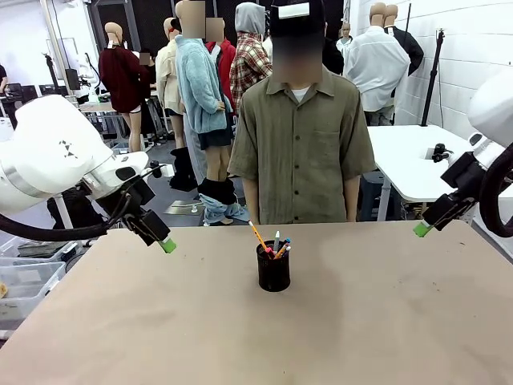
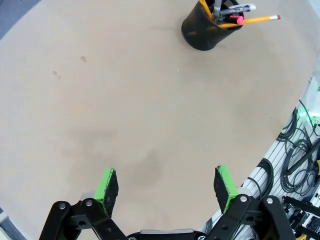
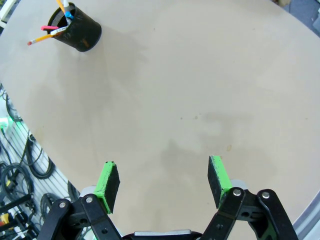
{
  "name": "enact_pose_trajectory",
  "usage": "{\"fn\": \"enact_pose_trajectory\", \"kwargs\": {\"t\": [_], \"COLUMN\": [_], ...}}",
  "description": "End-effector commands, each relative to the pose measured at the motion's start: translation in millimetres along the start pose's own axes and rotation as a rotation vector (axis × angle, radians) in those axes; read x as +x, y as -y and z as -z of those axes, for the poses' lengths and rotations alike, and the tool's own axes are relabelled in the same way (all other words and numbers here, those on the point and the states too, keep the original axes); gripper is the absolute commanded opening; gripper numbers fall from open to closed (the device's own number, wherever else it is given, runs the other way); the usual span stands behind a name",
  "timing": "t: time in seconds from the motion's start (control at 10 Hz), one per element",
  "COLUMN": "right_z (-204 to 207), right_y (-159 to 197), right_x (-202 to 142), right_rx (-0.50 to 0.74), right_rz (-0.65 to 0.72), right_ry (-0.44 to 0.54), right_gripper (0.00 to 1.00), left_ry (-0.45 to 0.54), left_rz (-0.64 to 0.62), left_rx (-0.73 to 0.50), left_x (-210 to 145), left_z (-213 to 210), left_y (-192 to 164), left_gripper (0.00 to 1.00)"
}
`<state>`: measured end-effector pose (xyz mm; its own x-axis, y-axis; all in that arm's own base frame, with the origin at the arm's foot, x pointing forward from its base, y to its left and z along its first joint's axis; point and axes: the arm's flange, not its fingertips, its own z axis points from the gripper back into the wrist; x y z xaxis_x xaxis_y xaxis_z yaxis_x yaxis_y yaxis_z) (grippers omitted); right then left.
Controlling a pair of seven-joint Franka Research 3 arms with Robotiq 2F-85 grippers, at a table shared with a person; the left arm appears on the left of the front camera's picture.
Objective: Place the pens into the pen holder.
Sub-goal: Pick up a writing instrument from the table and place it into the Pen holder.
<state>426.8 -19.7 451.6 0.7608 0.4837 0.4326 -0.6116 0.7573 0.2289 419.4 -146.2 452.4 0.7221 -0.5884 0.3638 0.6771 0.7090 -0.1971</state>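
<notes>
— At the middle of the table, what do you see, and why does it sit as it does?

— I see the pen holder standing upright, with the pens inside it, tips fanned out above the rim. An orange pencil leans toward eleven o'clock, the others lean toward one o'clock. My guess is they rest against the rim because the cup is shorter than they are. I see no pen lying loose on the table, so I judge the task is done or close to it.

— And your grippers?

— My left gripper is released, jaws wide apart, nothing between the green pads; it hangs above bare table at about nine o'clock from the holder, well apart from it. My right gripper is also spread and empty, out at about three o'clock, near the table's right edge.

— Room to move?

— Plenty. Bare table lies all around the holder. From my left wrist, the holder sits far off at one o'clock; cables hang past the table's edge at four o'clock. A person stands at the far edge, twelve o'clock, so I would judge that side the one to keep clear of.
</notes>
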Motion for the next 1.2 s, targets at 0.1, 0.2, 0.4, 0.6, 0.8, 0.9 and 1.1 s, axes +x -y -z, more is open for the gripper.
{"fn": "enact_pose_trajectory", "kwargs": {"t": [0.1,0.2,0.4,0.6,0.8,0.9,1.1], "right_z": [2.3,2.3,2.3,2.3,2.3,2.3,2.3], "right_y": [0.7,0.7,0.7,0.7,0.7,0.7,0.7], "right_x": [-0.6,-0.6,-0.6,-0.6,-0.6,-0.6,-0.6], "right_rx": [0.001,0.001,0.001,0.001,0.001,0.001,0.001], "right_rz": [-0.013,-0.013,-0.013,-0.013,-0.013,-0.013,-0.013], "right_ry": [0.004,0.004,0.004,0.004,0.004,0.004,0.004], "right_gripper": [0.88,0.88,0.88,0.88,0.88,0.88,0.88], "left_ry": [-0.015,-0.015,-0.015,-0.015,-0.015,-0.015,-0.015], "left_rz": [0.018,0.018,0.018,0.018,0.018,0.018,0.018], "left_rx": [-0.001,-0.001,-0.001,-0.001,-0.001,-0.001,-0.001], "left_x": [-0.7,-0.7,-0.7,-0.7,-0.7,-0.7,-0.7], "left_z": [-6.9,-6.9,-6.9,-6.9,-6.9,-6.9,-6.9], "left_y": [-1.2,-1.2,-1.2,-1.2,-1.2,-1.2,-1.2], "left_gripper": [1.00,1.00,1.00,1.00,1.00,1.00,1.00]}}
